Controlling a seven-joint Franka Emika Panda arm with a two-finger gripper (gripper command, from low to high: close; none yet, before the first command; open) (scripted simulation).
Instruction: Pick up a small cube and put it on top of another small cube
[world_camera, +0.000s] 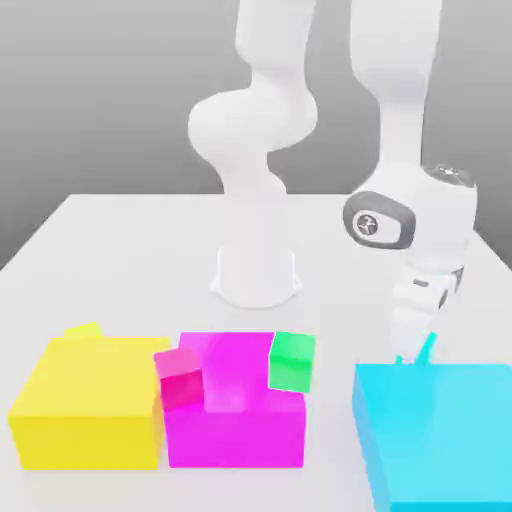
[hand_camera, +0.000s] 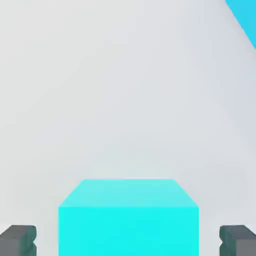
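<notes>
On a pale table (world_camera: 100, 230), three large blocks line the near edge. From the exterior view's left: a yellow block (world_camera: 85, 415) with a small yellow cube (world_camera: 84, 331) at its back, then a magenta block (world_camera: 235, 425) carrying a small pink cube (world_camera: 180, 377) and small green cube (world_camera: 292, 361), likely stacking targets. At the right, the white arm bends steeply down behind the large cyan block (world_camera: 445, 435). The gripper (world_camera: 415, 355) straddles the small cyan cube (hand_camera: 128, 220), fingers (hand_camera: 19, 240) standing just clear of its sides, not gripping.
</notes>
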